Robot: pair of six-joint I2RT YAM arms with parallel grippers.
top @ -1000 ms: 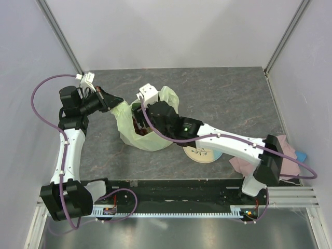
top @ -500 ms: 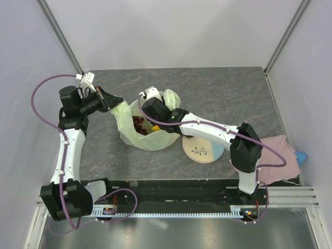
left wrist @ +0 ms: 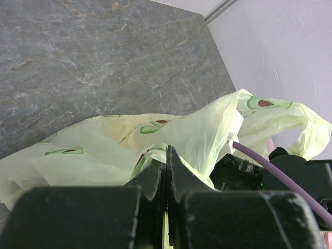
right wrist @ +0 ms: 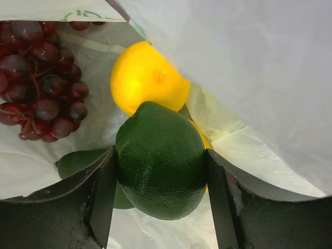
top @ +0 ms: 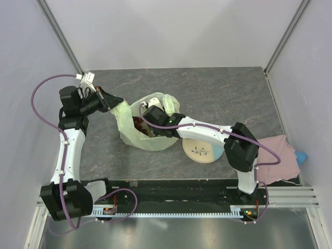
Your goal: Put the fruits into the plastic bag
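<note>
The pale green plastic bag (top: 150, 141) stands open at mid-table. My left gripper (top: 115, 102) is shut on its left rim; in the left wrist view the film (left wrist: 197, 129) is pinched between the closed jaws (left wrist: 167, 158). My right gripper (top: 150, 126) reaches down into the bag's mouth. It is shut on a dark green avocado (right wrist: 161, 163), held between both fingers (right wrist: 104, 192). Below it in the bag lie a round orange (right wrist: 148, 78), a dark red grape bunch (right wrist: 41, 78) and another avocado (right wrist: 78, 163). A yellow sliver shows behind the held avocado.
A cream-and-light-blue plate (top: 203, 151) lies right of the bag, partly under the right arm. A pink cloth (top: 277, 158) sits at the table's right edge. Grey walls and frame posts bound the table.
The right arm has lowered its gripper with the avocado into the bag's mouth. The left gripper has kept still on the bag's rim.
</note>
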